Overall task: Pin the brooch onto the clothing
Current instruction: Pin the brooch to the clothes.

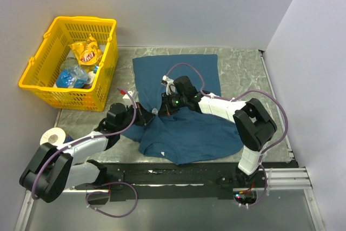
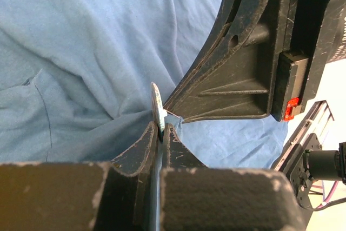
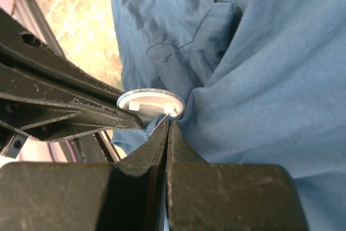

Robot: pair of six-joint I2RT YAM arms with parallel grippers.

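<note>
The clothing (image 1: 189, 133), a dark teal T-shirt, lies rumpled on the table. Both grippers meet over its left part. My left gripper (image 2: 160, 127) is shut on the rim of the brooch (image 2: 156, 100), a small pale disc seen edge-on against a bunched fold of clothing (image 2: 81, 36). In the right wrist view the brooch (image 3: 151, 101) shows its white back, with a thin pin wire slanting down from it. My right gripper (image 3: 167, 125) is shut, its tips touching the pin and the clothing (image 3: 270, 52) beside the disc. From above, the brooch shows between the left gripper (image 1: 147, 117) and right gripper (image 1: 164, 109).
A yellow basket (image 1: 32, 74) holding a snack bag (image 1: 88, 52) and blue packets stands at the back left. A white roll (image 1: 54, 135) lies by the left arm. Marble tabletop (image 1: 243, 74) shows right of the shirt. White walls close in on three sides.
</note>
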